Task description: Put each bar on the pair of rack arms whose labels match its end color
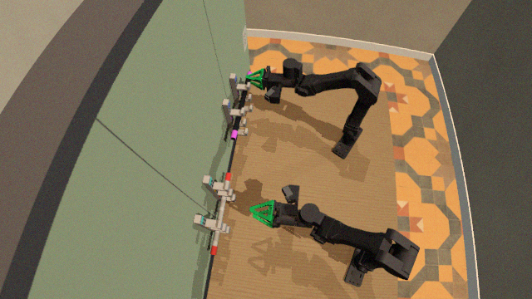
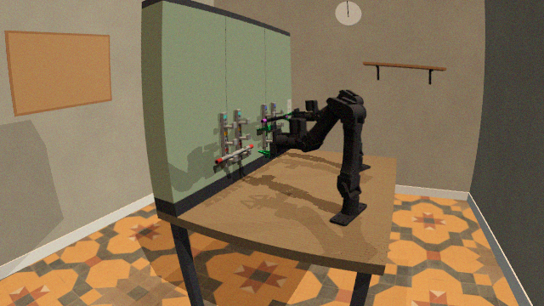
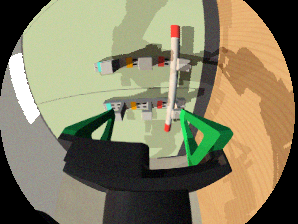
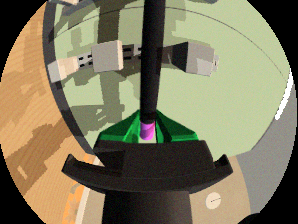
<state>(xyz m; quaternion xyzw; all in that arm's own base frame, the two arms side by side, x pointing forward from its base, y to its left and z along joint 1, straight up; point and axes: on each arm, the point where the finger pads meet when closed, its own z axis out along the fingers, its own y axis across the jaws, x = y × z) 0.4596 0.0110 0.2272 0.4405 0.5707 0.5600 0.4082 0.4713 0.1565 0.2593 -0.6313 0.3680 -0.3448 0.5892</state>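
One dark bar (image 1: 243, 101) (image 2: 276, 117) (image 4: 151, 65) with magenta ends runs lengthwise across the front of the right rack (image 1: 233, 77) (image 2: 263, 106) (image 4: 107, 55), roughly along the wall and crossing the line of both uprights. Its free end (image 1: 234, 134) (image 2: 264, 121) reaches past the rack on the side toward the left rack (image 1: 207, 179) (image 2: 223, 123) (image 3: 107, 66). At the opposite end, just beyond the right rack, the right gripper (image 1: 248, 76) (image 2: 290, 115) (image 4: 147, 113) is clamped on the bar, so nearly all its length lies to one side of the fingers. The coming move seems to turn on that offset: both crossing points must settle on the magenta-labelled pair, with the bar's middle between them; a tilt could let the free end miss. I cannot tell whether the bar touches any arm. Farther out, left of the right rack, the white bar (image 1: 221, 210) (image 2: 234, 155) (image 3: 173, 75) with red ends spans the left rack's lowest, red-labelled pair and looks finished. The left gripper (image 1: 251, 210) (image 2: 259, 141) (image 3: 147, 112) stands off from it, fingers wide apart and holding nothing.
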